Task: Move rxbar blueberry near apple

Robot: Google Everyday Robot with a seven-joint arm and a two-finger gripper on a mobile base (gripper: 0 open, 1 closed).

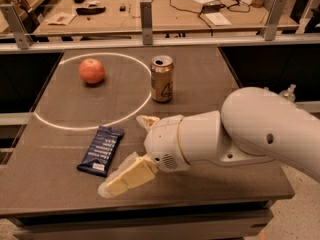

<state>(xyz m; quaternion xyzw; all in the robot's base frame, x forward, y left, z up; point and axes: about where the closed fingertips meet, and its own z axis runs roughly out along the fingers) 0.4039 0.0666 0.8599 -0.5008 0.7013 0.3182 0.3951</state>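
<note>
The rxbar blueberry, a flat dark-blue wrapper with white text, lies on the table's front left, just outside the white circle. The apple, round and red-orange, sits inside the circle at the back left. My gripper hangs over the table's front middle, just right of the bar, open: one pale finger reaches low toward the front and the other finger sits behind it. Nothing is held between them. The white arm stretches in from the right.
A gold can stands upright on the circle's right edge, behind the gripper. A white circle is marked on the dark table. A rail and a workbench with cables lie behind.
</note>
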